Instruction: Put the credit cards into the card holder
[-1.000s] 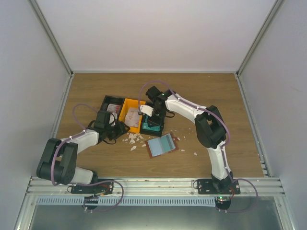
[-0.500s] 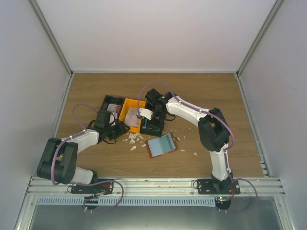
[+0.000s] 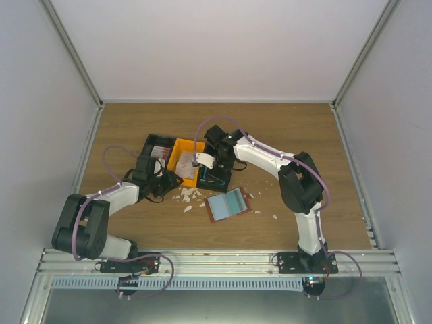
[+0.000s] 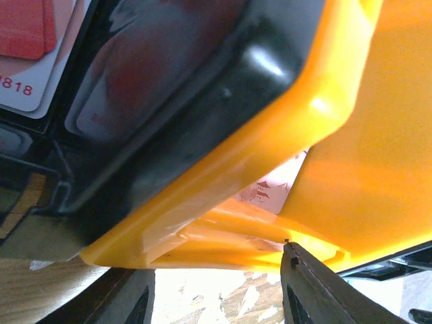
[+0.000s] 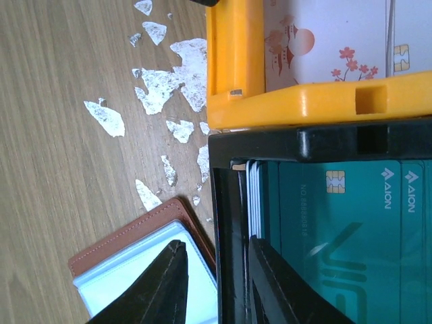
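At mid-table, card holder [image 3: 227, 204]: lies opened flat, a little toward the near edge, just beside the right black bin [image 5: 225, 202].
Holder axis: long axis runs left-right across the table, with the right end tipped slightly toward the far edge. Pale sleeves face up. The wrist view crops all but one end.
Teal cards [image 5: 337, 229]: stacked flat in the right black bin, overlapping. The frame edge cuts them off, so the count is unreadable.
Whitish-pink cards [image 5: 324, 40]: in the orange bin [image 5: 233, 67], partly cut off.
Red-marked card [image 4: 20, 40]: in the left black bin [image 4: 169, 88]. Only a corner is seen.
Scraps [image 5: 158, 84]: scattered on the wood on the near side of the orange bin.
Right gripper [image 5: 216, 244]: partly open and gripping nothing. It straddles the right bin's wall, one finger over the holder and one inside by the card edges.
Left gripper [image 4: 219, 297]: fingers apart, pressed close to the orange bin's corner. The view is too close and blurred to tell whether it grips.
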`<action>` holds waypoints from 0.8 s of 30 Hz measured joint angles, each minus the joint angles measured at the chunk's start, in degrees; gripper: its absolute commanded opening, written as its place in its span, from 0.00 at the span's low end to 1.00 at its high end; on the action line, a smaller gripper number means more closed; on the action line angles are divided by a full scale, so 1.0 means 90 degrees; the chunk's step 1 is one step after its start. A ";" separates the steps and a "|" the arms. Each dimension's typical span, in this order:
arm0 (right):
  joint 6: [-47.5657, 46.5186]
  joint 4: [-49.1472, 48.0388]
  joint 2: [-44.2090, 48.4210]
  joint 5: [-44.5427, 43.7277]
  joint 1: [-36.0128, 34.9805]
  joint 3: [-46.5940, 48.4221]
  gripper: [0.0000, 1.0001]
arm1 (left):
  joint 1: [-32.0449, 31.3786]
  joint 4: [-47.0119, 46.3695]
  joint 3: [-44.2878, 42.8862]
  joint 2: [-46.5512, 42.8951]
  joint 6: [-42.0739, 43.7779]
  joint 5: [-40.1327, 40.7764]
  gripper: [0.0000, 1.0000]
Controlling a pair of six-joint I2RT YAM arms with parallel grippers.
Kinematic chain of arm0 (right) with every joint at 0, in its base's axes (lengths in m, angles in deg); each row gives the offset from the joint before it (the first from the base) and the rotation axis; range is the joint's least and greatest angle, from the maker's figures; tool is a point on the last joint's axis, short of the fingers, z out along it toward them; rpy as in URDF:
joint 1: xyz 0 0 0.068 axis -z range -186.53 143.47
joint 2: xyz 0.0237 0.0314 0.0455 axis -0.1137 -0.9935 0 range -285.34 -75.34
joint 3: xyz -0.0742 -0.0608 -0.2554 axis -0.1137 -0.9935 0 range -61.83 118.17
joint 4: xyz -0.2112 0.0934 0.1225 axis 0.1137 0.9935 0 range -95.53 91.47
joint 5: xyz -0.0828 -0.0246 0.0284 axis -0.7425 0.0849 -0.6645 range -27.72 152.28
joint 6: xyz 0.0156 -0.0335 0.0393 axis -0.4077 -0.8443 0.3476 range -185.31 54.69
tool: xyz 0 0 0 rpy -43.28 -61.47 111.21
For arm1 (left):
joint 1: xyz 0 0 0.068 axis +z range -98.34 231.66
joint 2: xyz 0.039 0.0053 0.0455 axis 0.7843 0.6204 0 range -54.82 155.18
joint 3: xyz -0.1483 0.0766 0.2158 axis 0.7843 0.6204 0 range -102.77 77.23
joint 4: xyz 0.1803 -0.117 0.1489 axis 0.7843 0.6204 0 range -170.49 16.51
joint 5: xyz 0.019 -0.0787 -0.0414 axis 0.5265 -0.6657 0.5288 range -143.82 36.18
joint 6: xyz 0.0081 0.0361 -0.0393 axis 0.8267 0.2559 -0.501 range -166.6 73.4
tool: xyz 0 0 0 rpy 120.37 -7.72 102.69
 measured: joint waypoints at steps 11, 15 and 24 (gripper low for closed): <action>0.0216 -0.0546 0.0090 -0.0211 0.0000 -0.0019 0.46 | 0.0000 0.0002 -0.0002 0.0000 0.0000 -0.0002 0.52; 0.0296 -0.0636 0.0104 -0.0410 0.0000 -0.0019 0.54 | 0.0000 0.0002 -0.0002 0.0000 0.0002 -0.0005 0.52; 0.0248 -0.0597 -0.0095 -0.0340 -0.0051 -0.0216 0.62 | 0.0000 -0.0039 -0.0005 0.0046 -0.0005 -0.0068 0.52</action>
